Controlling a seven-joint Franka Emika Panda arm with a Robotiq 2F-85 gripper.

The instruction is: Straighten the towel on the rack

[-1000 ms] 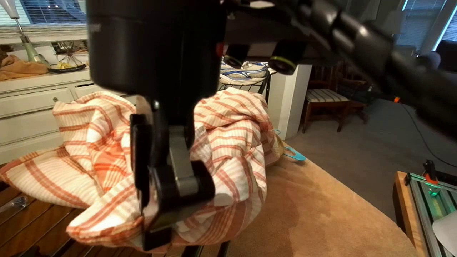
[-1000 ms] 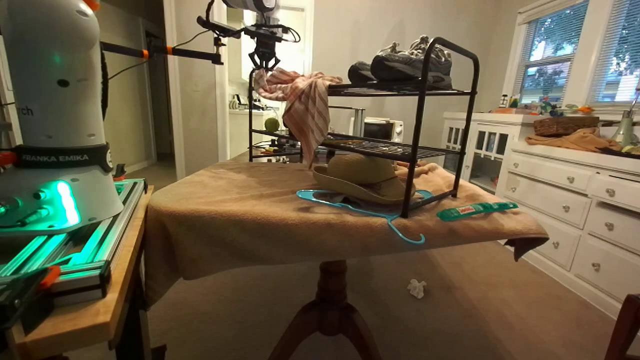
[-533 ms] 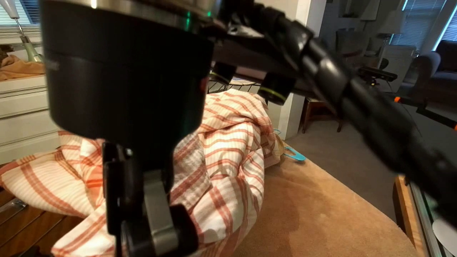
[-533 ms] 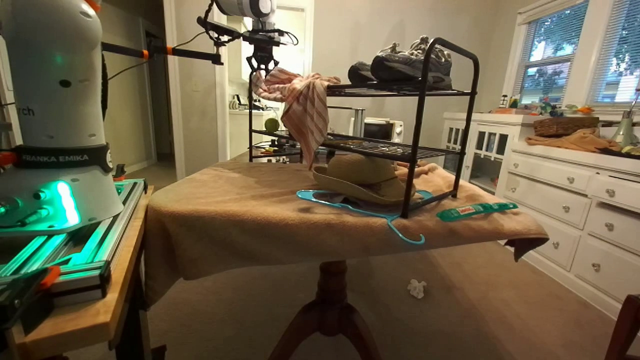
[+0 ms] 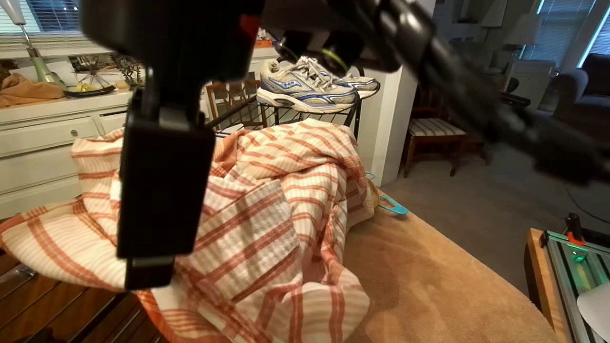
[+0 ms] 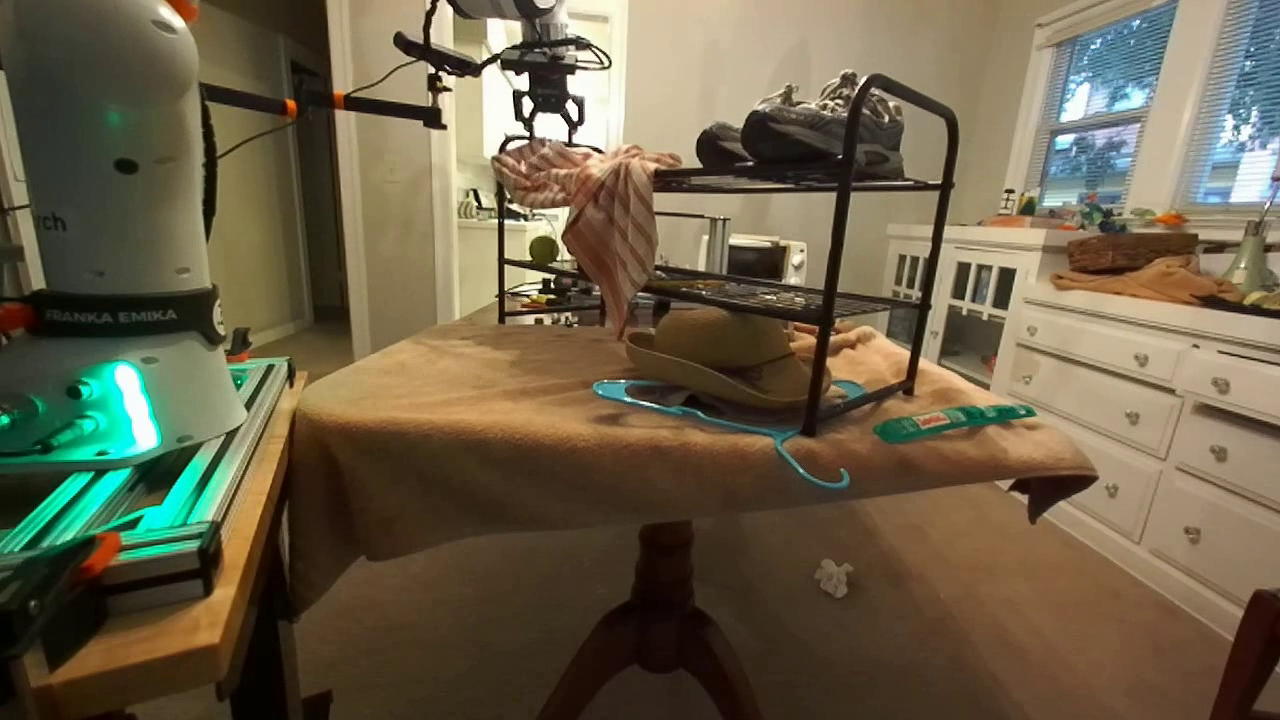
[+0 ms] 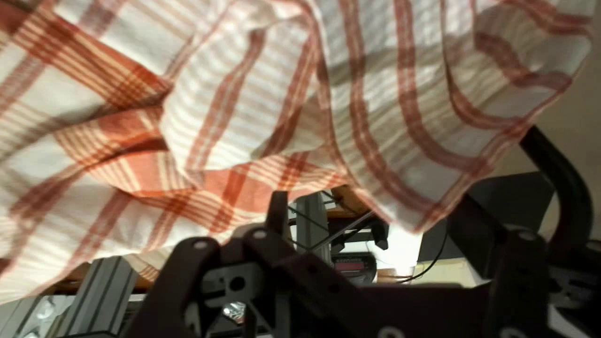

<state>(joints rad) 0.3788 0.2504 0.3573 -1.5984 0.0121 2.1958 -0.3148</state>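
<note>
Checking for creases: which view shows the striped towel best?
Wrist view: the striped towel appears largest, folds close up. Both exterior views show it smaller on the rack, in an exterior view partly behind the gripper.

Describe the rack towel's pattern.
The towel: reddish stripes on white, some crossing; clearest in the wrist view.

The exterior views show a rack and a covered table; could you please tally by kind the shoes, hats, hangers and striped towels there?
Striped towel: 1
Shoes: 2
Hat: 1
Blue hanger: 1
Total: 5
</note>
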